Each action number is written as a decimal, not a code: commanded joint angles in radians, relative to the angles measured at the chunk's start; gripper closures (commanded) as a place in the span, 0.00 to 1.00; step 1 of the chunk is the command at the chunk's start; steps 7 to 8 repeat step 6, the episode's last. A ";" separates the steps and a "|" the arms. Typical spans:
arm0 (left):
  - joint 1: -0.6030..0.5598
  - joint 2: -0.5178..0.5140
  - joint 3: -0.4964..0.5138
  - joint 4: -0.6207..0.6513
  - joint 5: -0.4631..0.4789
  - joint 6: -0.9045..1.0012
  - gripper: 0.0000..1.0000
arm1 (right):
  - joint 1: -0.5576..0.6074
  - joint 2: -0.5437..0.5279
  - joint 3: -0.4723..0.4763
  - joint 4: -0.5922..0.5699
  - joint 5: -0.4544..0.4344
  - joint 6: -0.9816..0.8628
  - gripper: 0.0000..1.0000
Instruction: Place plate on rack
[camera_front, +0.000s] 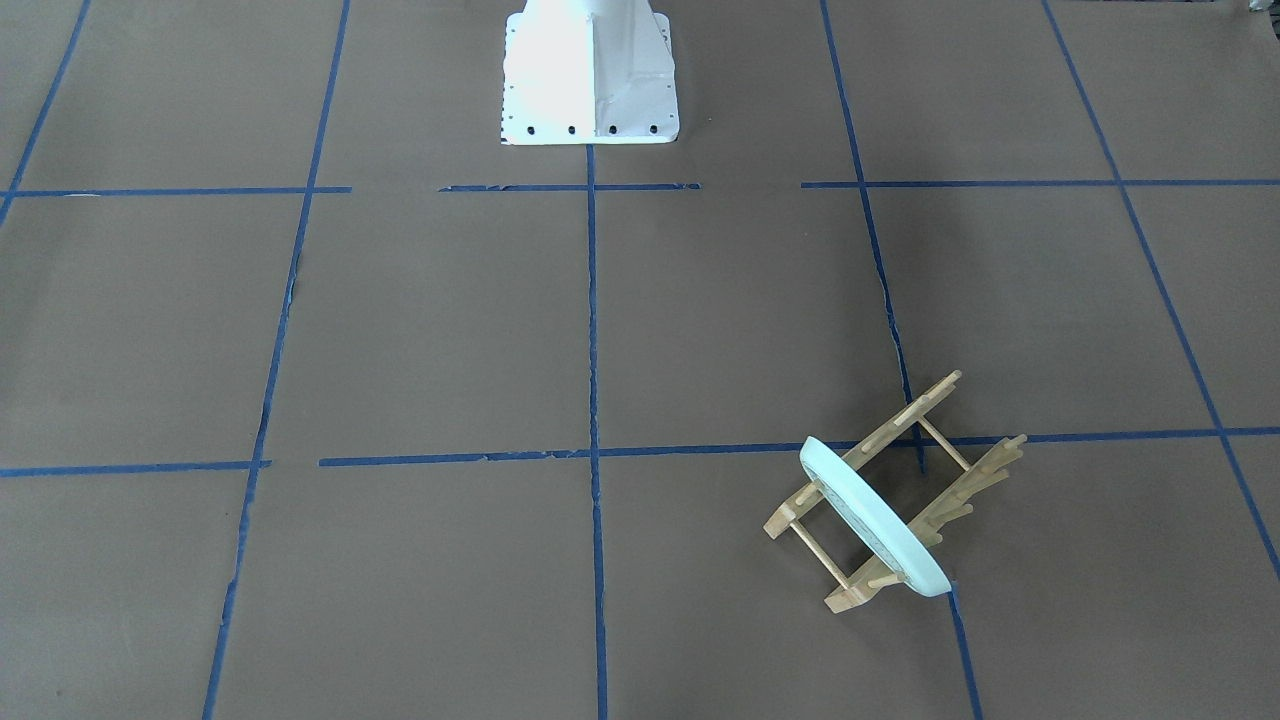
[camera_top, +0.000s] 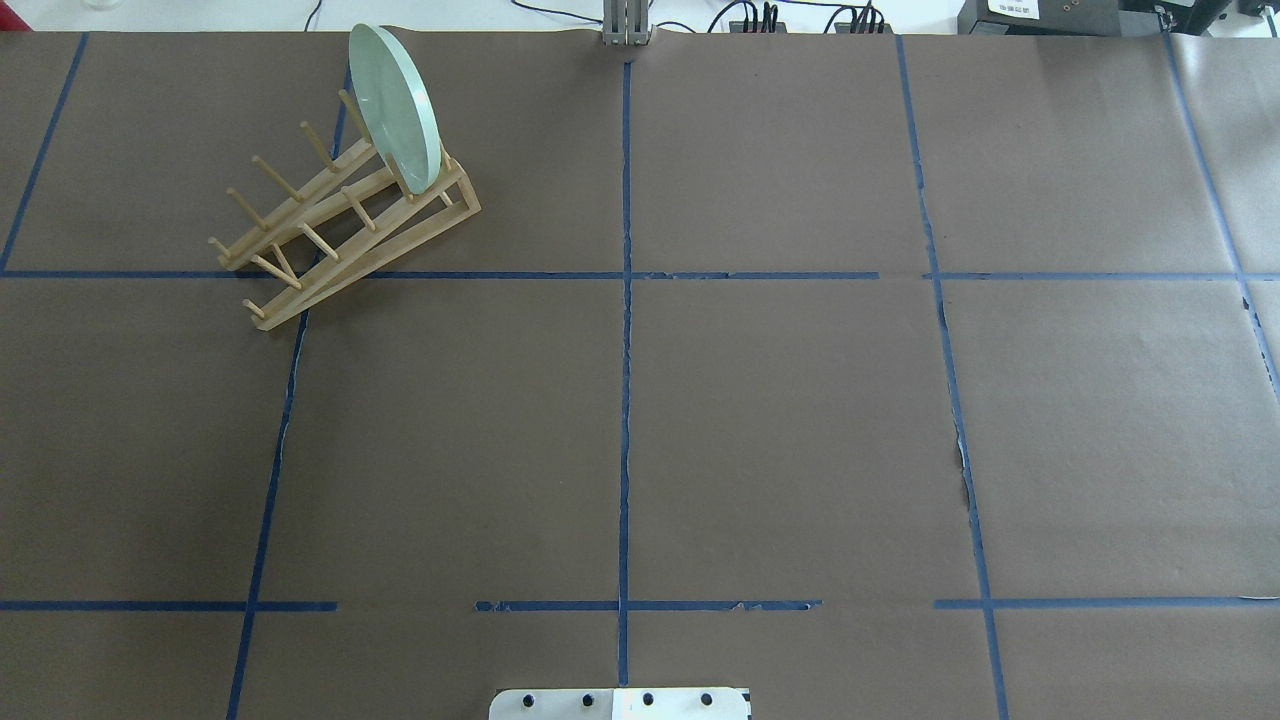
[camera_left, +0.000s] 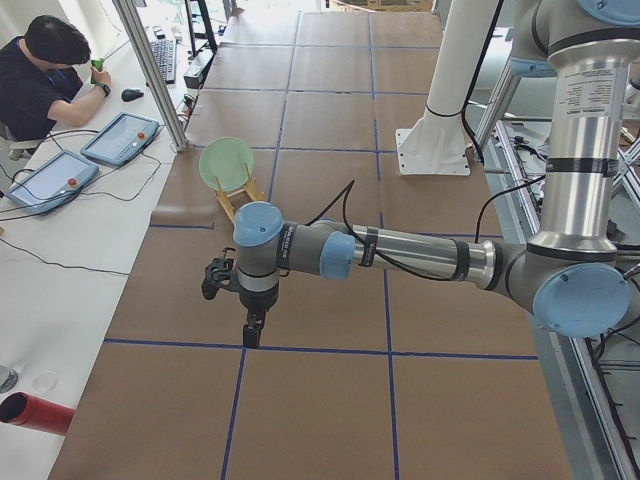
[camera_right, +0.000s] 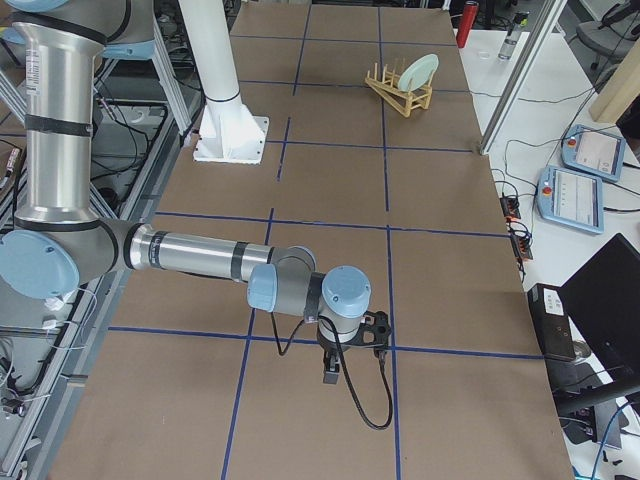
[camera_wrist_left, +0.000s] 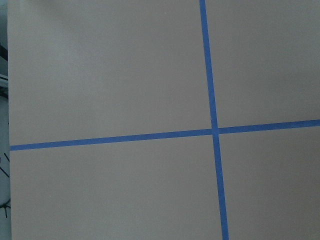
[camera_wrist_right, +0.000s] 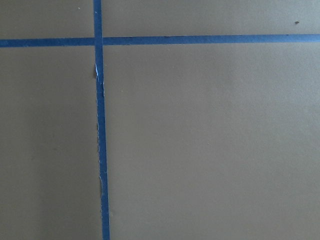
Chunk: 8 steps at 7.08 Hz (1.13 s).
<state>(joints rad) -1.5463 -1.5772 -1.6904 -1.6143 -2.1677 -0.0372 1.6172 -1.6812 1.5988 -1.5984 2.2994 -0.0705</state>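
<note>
The pale mint-green plate (camera_top: 393, 105) stands on edge between the pegs at one end of the light wooden rack (camera_top: 335, 235), at the far left of the table. They also show in the front view, plate (camera_front: 870, 515) and rack (camera_front: 965, 470), and in both side views. My left gripper (camera_left: 251, 331) hangs over the brown table near a tape crossing, well short of the rack. My right gripper (camera_right: 331, 372) hangs at the table's opposite end. Both show only in side views, so I cannot tell whether they are open or shut. Both wrist views show only bare table and blue tape.
The white robot pedestal (camera_front: 590, 70) stands mid-table at the robot's edge. An operator (camera_left: 45, 75) sits beyond the far table edge with teach pendants (camera_left: 122, 138). A red cylinder (camera_left: 35, 412) lies off the table. Blue tape lines grid the brown table (camera_top: 780, 430).
</note>
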 joint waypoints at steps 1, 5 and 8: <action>0.000 0.000 -0.005 -0.001 0.005 0.002 0.00 | 0.001 0.000 0.000 0.000 0.000 0.000 0.00; 0.000 0.006 -0.012 -0.002 0.000 0.002 0.00 | 0.001 0.000 0.001 0.000 0.000 0.000 0.00; 0.000 0.009 -0.009 -0.004 -0.003 0.000 0.00 | 0.000 0.000 0.000 0.000 0.000 0.000 0.00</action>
